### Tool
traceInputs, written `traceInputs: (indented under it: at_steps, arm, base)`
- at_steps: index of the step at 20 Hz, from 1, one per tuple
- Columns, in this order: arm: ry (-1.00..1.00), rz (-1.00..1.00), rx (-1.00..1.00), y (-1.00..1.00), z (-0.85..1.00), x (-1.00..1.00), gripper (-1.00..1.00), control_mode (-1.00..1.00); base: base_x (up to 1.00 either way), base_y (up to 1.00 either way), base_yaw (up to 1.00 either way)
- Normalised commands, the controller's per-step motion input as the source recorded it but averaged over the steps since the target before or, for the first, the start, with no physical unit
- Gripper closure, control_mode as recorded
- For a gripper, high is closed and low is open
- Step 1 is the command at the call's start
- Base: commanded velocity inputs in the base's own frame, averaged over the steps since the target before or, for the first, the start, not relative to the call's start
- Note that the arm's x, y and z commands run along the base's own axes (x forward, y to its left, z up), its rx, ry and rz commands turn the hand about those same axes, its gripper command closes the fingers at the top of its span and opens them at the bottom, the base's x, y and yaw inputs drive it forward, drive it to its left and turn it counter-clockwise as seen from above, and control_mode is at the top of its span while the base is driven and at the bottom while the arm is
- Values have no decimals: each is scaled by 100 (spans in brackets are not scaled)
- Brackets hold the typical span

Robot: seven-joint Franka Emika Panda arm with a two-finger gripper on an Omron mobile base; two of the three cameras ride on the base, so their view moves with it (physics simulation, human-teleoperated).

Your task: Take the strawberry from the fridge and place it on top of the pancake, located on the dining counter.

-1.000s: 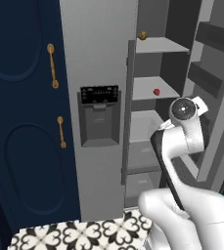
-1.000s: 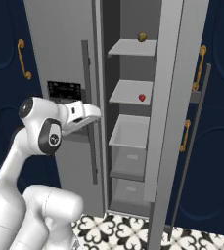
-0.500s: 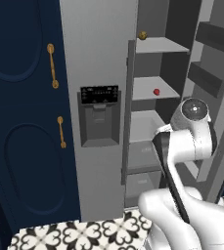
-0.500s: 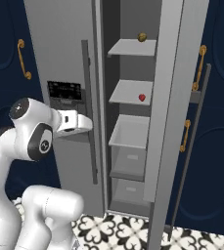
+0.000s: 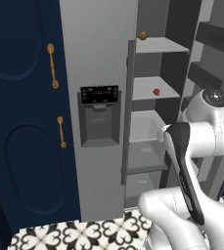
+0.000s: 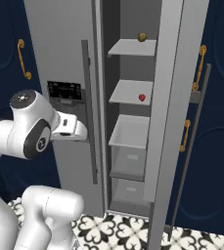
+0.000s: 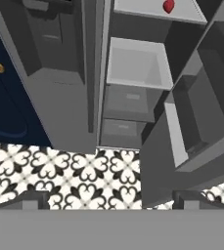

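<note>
- While the gripper (image 7: pixel 111 197) points down at the floor, its jaws are wide open and hold nothing.
- The strawberry (image 6: pixel 142 97) sits on a middle shelf (image 6: pixel 128 93) in the open fridge (image 5: pixel 101 58).
- It looks tiny, light and squishy, so pinch its sides softly.

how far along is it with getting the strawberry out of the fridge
Done: the fridge right door stands open, showing the shelves. In hand: nothing yet. The tool is open and empty, looking down at the floor and lower drawers, well short of the strawberry, which sits on the second shelf from the top. Left: reach in, grasp the berry, carry it to the pancake.
</note>
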Motion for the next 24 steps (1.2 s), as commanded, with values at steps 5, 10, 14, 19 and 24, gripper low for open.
traceInputs:
  at_steps: [5, 10, 14, 19, 24]
  arm:
    - [0, -2, 1, 6, -23, -12, -100, -100]
    - [0, 0, 0, 0, 0, 0, -100, 100]
    - [0, 0, 0, 0, 0, 0, -100, 100]
    - [0, 0, 0, 0, 0, 0, -100, 100]
    - [0, 0, 0, 0, 0, 0, -100, 100]
  base:
    - [0, 0, 0]
    - [26, 0, -10]
    - [53, 1, -26]
    - [56, 8, -30]
    - [56, 13, -33]
